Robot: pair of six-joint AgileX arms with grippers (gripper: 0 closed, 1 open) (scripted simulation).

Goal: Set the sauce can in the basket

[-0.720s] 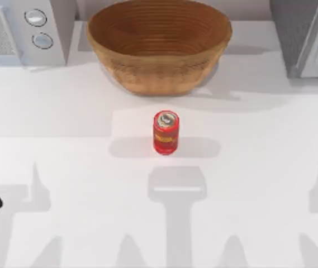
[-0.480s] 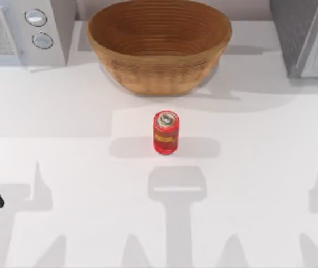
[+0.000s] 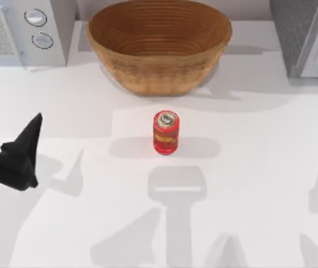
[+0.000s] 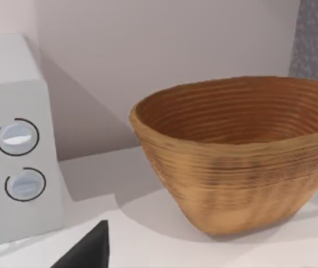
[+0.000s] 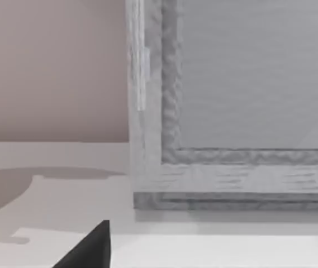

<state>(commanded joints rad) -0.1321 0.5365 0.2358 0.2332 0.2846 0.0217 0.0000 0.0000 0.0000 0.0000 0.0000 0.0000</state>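
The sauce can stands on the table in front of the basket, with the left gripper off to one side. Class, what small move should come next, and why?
Probably the left gripper should travel right toward the sauce can. The can stands upright and untouched on the table, just in front of the basket, and the gripper is well to its left, holding nothing.

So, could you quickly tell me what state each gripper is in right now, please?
Left gripper: over the table's left side, away from the sauce can; open or shut cannot be told.
Right gripper: cannot be told.
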